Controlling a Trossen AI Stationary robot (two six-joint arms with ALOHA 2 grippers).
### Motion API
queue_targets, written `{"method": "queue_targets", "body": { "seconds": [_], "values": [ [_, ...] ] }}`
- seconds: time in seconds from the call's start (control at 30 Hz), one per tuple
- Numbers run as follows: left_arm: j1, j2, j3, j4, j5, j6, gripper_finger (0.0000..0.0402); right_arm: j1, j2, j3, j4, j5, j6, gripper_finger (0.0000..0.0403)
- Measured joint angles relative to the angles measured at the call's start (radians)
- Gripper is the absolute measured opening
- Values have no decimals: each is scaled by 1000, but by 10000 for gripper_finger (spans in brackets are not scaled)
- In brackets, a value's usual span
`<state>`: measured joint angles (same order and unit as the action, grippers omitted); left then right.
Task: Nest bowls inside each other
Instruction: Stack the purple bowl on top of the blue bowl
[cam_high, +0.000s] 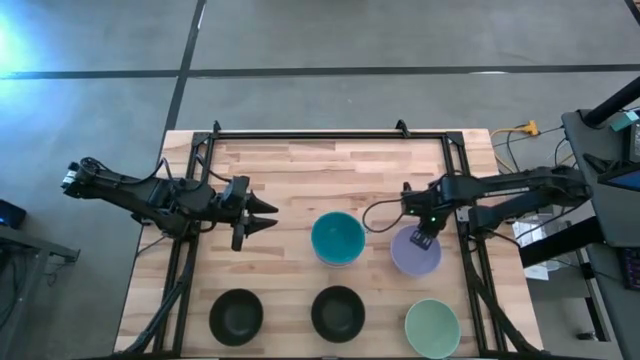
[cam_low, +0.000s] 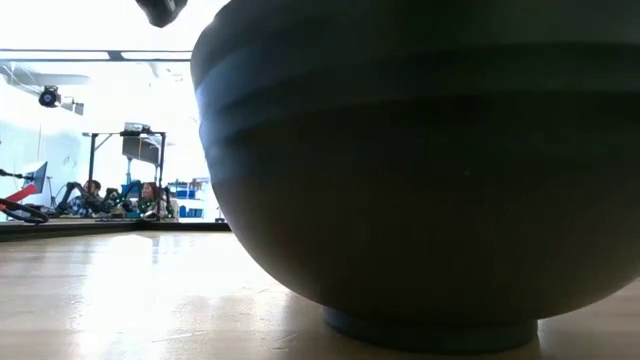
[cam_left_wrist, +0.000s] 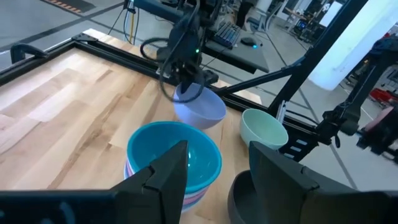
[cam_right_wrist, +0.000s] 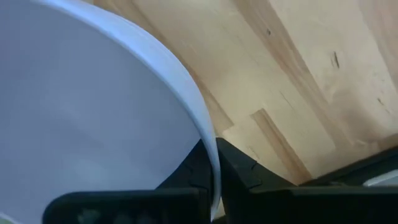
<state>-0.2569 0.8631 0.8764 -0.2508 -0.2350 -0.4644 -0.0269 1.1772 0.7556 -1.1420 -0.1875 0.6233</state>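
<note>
A teal bowl sits on top of a stack of bowls at the table's middle; a pink rim shows under it in the left wrist view. My left gripper hovers open to the left of that stack. My right gripper is shut on the lavender bowl, just right of the stack. Two black bowls and a pale green bowl stand upright along the near edge. My right gripper pinches the lavender bowl's rim on its far side, one finger inside the bowl and one outside. The fingers come from above, pointing down. The bowl stays upright, slightly tilted; whether its base is clear of the table I cannot tell.
The nearer black bowl fills the low view. A black metal frame runs along the far, left and right sides of the table. Bare wood lies across the far half.
</note>
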Motion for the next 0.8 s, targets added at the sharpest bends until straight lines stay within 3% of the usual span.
{"method": "queue_targets", "body": {
  "seconds": [0.4, 0.6, 0.8],
  "values": [
    [2, 0, 0, 3, -8, 9, 154, 0, -204, 182, -50, 47, 162, 9],
    [2, 0, 0, 6, -22, 9, 154, 0, -189, 332, 116, 111, 207, 9],
    [2, 0, 0, 7, -33, 7, 154, 0, -87, 511, 281, 147, 144, 11]
  ]
}}
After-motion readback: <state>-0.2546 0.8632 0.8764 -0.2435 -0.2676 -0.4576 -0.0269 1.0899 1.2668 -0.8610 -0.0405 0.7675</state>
